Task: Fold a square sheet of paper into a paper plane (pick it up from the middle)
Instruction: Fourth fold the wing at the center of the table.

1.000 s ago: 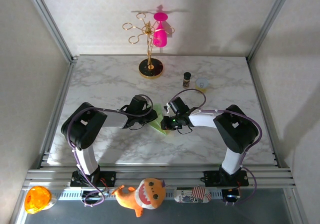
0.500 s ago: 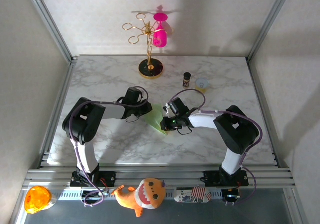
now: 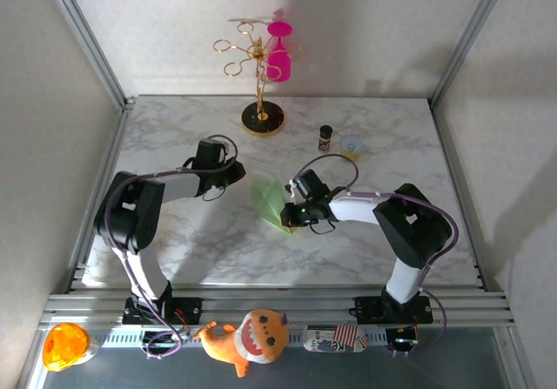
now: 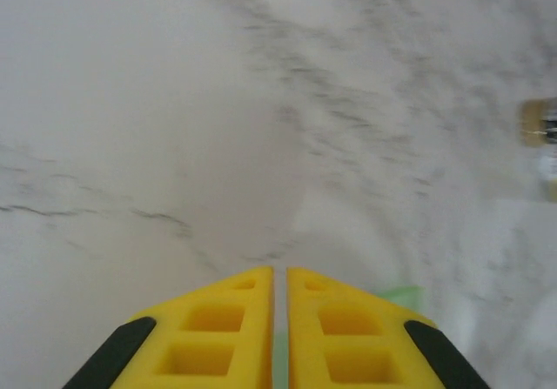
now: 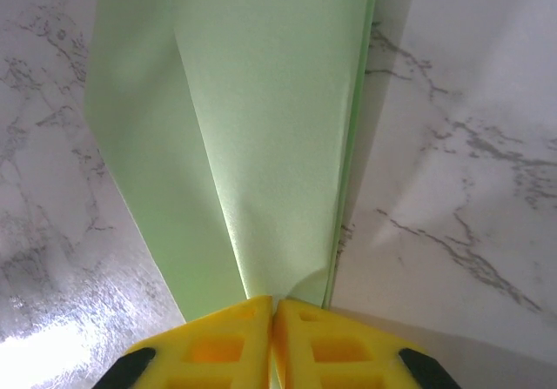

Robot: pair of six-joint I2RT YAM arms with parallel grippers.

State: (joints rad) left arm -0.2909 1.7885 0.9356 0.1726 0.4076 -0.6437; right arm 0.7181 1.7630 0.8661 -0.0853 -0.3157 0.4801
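The paper plane (image 3: 268, 202) is a folded pale green sheet lying near the table's middle. In the right wrist view it is a long folded shape (image 5: 270, 128) with a centre crease running away from the fingers. My right gripper (image 3: 292, 209) is shut on the paper's near end (image 5: 273, 302), its yellow fingers pinched together on the fold. My left gripper (image 3: 235, 173) hangs over bare marble to the left of the paper, apart from it. Its yellow fingers (image 4: 280, 271) are shut with nothing between them. A green corner of the paper (image 4: 402, 295) peeks out past the right finger.
A gold stand (image 3: 261, 115) carrying a pink cup (image 3: 278, 58) stands at the back centre. A small dark bottle (image 3: 325, 137) and a yellow-white cup (image 3: 352, 145) sit at the back right. A plush toy (image 3: 248, 337) and an orange object (image 3: 65, 345) lie below the table's front rail.
My left gripper has drawn back to the left and towards the rear, away from the paper. The right gripper has kept its hold on the paper and stayed put.
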